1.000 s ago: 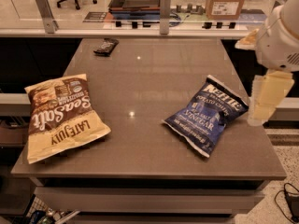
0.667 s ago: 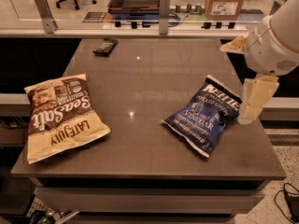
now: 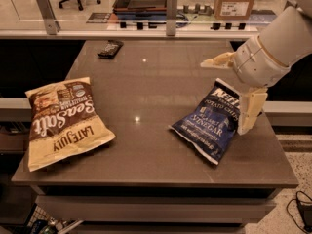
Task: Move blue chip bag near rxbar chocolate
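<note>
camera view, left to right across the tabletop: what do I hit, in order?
tan Late July bag → rxbar chocolate, at the far edge → blue chip bag. The gripper, open, hangs over the blue chip bag's upper right end and overlaps it, so it is not ranked.

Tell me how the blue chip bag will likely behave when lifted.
The blue chip bag looks crinkly and puffed, so it is probably light and floppy. Its glossy film may slip in a pinch. The gripper hangs open over the bag's far end.
</note>
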